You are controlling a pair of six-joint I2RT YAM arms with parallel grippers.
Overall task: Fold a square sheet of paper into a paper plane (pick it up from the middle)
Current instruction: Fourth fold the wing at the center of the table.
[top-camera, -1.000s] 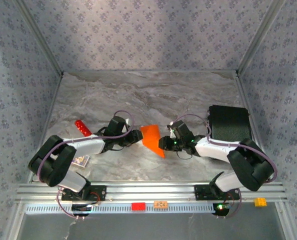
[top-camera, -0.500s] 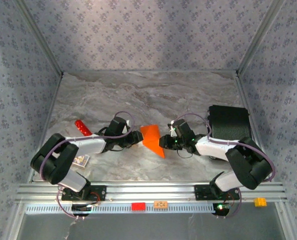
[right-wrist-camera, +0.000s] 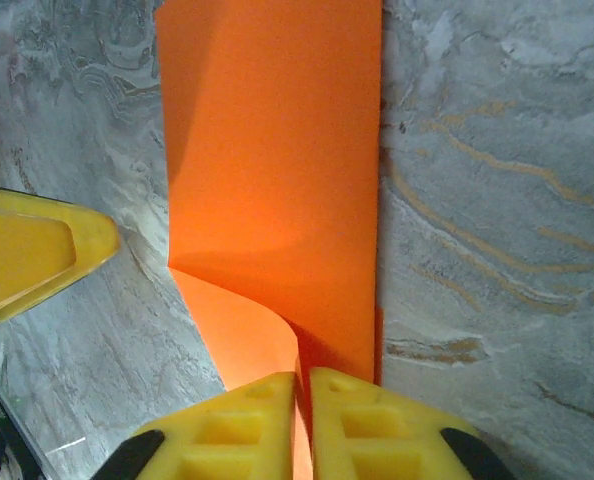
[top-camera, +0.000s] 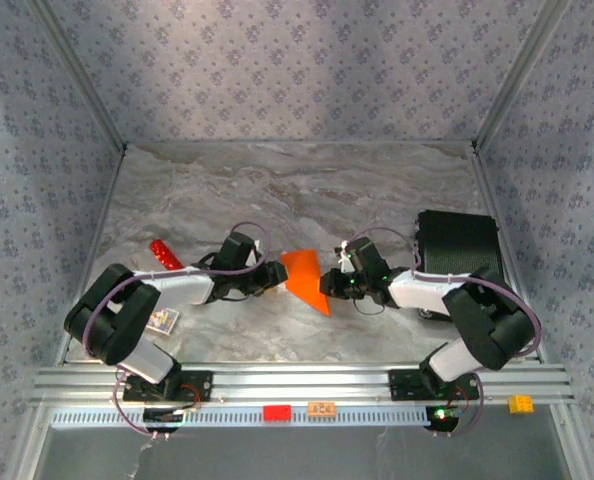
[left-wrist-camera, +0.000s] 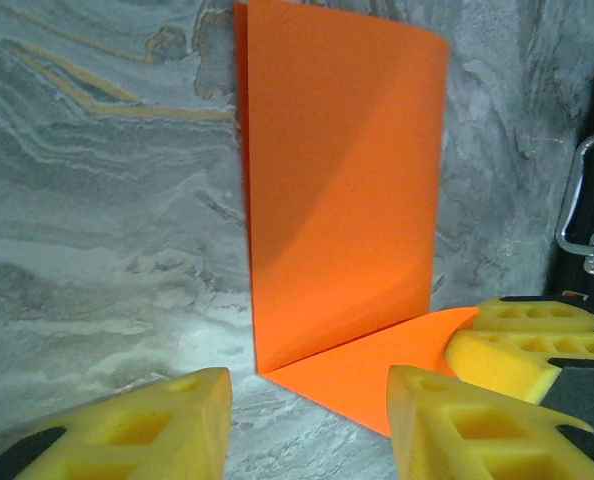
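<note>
The orange sheet of paper (top-camera: 302, 275) sits mid-table between both grippers, partly folded. In the left wrist view the large folded rectangle lies flat on the marble and a pointed flap rises from a crease to my right gripper's fingers. My right gripper (top-camera: 327, 283) is shut on the sheet's right edge; its yellow pads (right-wrist-camera: 267, 420) pinch the paper (right-wrist-camera: 277, 150), which curls just ahead of them. My left gripper (top-camera: 277, 272) is open at the sheet's left side, with its fingers (left-wrist-camera: 177, 415) apart and low over the table and the pointed flap's edge between them, untouched.
A black case (top-camera: 459, 250) stands at the right, behind the right arm. A red cylinder (top-camera: 164, 255) and a small white card (top-camera: 161, 322) lie at the left. Small red (top-camera: 276, 412), orange (top-camera: 321, 408) and yellow (top-camera: 520, 404) blocks sit on the front rail. Patterned walls enclose the table.
My right gripper has closed onto the sheet's right edge. The left gripper has edged slightly closer to the sheet and stays open. The sheet has barely moved.
</note>
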